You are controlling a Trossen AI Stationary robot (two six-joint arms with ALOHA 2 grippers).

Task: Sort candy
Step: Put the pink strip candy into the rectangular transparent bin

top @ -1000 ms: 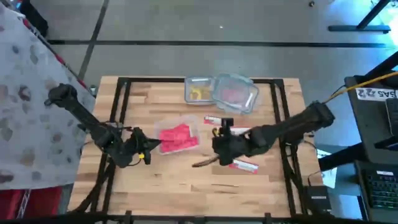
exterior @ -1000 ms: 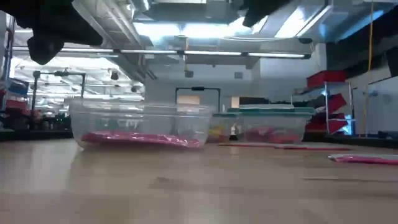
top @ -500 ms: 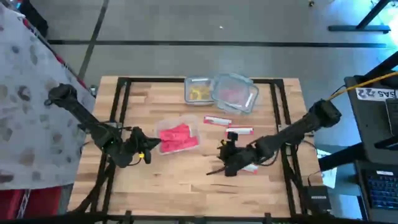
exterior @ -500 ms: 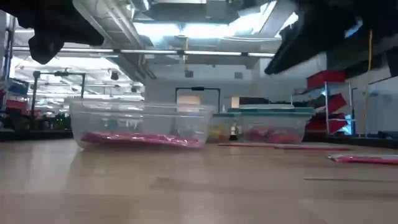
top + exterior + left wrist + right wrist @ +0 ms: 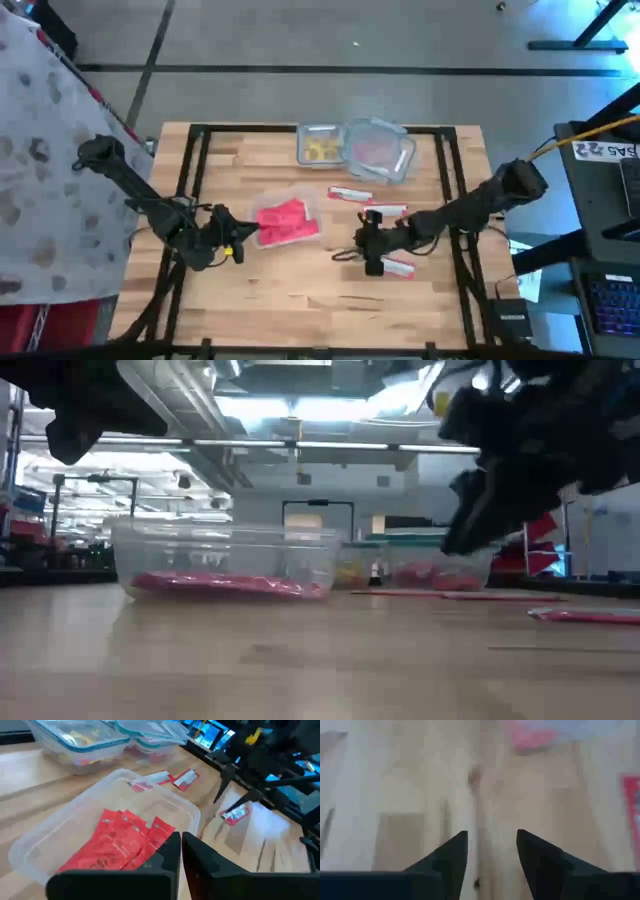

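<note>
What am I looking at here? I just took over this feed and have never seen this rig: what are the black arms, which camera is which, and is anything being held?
Two robot arms work at a wooden table. One camera looks straight down, one sits at table height, and one rides on each wrist. The left gripper waits with its fingers shut and empty beside an open clear tub holding red candy packets. The right gripper has its fingers open with nothing between them, above bare wood, close to one loose red-and-white packet. Two more loose packets lie near the table's middle. At the far edge stand a tub of yellow candy and a tub of red candy, its lid askew.
</note>
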